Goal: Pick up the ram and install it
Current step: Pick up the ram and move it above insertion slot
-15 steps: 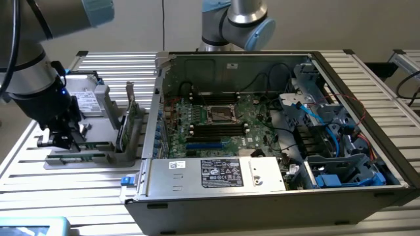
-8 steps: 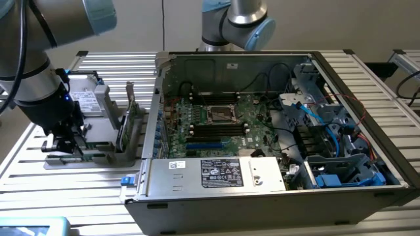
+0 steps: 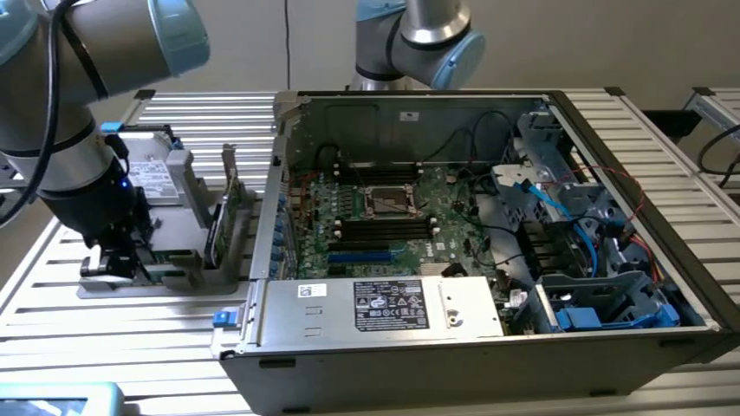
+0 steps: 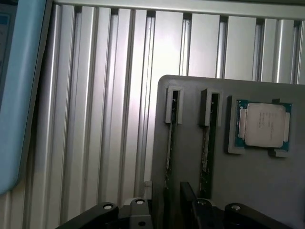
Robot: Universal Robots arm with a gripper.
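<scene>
Hovering over the gray holder [image 4: 257, 191] on the desk [image 4: 95, 119] with jaws released, spread either side of the ram [image 4: 170, 138] standing on edge in its slot, next to a second stick [image 4: 205, 143] and a CPU [image 4: 264, 124].

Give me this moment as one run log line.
stage: pick-up | tool: at gray holder | ram: standing in holder slot, not lifted | computer case: open

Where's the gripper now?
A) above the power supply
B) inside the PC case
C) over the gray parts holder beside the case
C: the gripper hangs low over the gray parts holder, on the exterior view's left of the PC case; the wrist view looks down on the ram slotted there.
</scene>
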